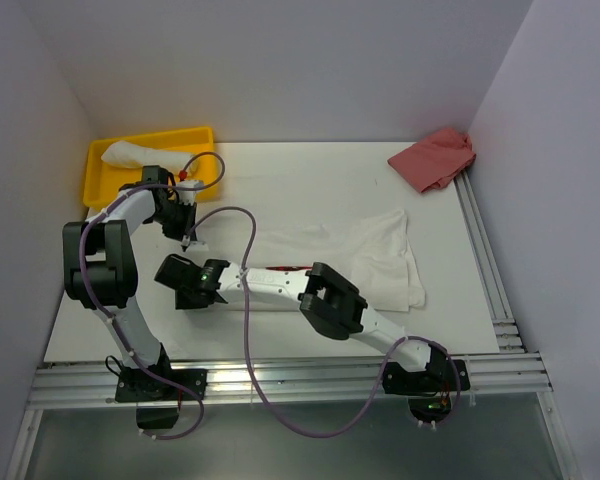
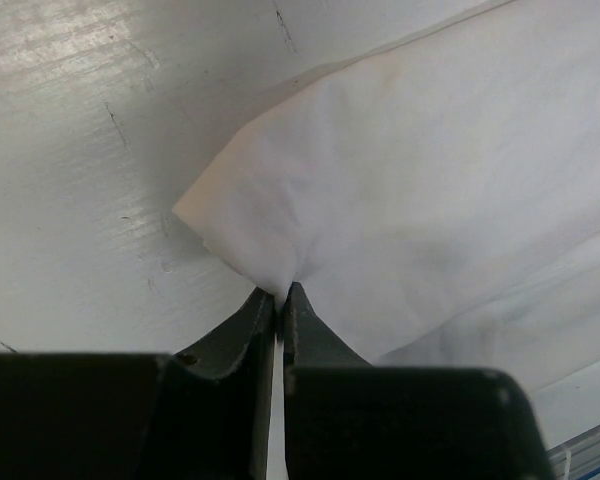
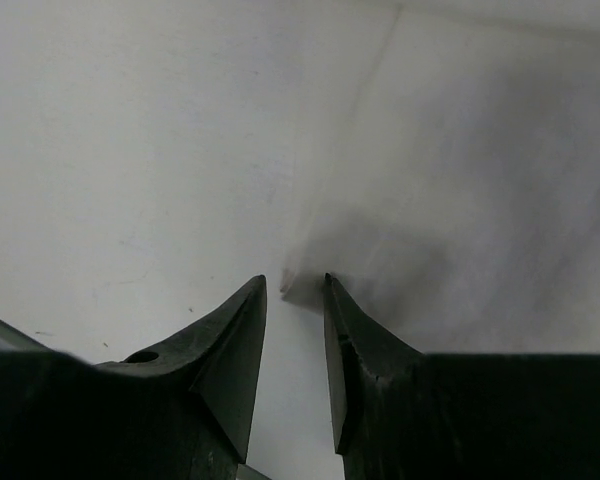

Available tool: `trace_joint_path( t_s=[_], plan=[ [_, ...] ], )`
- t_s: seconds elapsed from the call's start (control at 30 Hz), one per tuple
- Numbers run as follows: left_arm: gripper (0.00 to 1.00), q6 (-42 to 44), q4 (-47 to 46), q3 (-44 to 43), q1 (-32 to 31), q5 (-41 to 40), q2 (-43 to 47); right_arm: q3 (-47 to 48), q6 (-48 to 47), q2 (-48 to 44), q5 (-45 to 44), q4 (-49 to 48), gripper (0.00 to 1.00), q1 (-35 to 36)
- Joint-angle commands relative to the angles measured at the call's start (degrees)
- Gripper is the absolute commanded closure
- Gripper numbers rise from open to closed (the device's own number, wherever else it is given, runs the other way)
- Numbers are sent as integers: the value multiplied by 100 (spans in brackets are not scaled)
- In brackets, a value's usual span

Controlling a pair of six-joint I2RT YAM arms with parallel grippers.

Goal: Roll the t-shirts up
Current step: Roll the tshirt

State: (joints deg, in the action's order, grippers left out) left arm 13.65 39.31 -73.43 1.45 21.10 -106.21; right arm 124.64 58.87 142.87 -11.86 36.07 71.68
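One white t-shirt [image 1: 380, 255] spread flat, creased | left gripper [image 2: 280, 292] pinches its corner | right gripper [image 3: 295, 280] jaws slightly parted

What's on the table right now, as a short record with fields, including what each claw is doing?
Flat t-shirt: white, spread mid-table
Left claw: shut on a t-shirt corner
Right claw: open, at the cloth's edge, holding nothing
Yellow tray: far left, holds a white bundle
Red cloth: far right corner, crumpled
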Motion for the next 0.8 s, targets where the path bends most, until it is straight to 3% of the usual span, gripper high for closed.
trace_joint_path(
  t_s=[0.0,0.33,0.47,0.77],
  plan=[
    [90,-20,-11,-101,-14,61,233,263,-51,74,-273,216,62,83],
    [90,-11,-2,-84,-22,43,215,640,-60,426,-370,699,62,136],
    [90,-29,-11,-66,-40,26,215,667,-42,505,-317,875,73,127],
    [90,-47,-37,-14,-93,-10,250,544,-16,576,-221,936,88,110]
  ],
)
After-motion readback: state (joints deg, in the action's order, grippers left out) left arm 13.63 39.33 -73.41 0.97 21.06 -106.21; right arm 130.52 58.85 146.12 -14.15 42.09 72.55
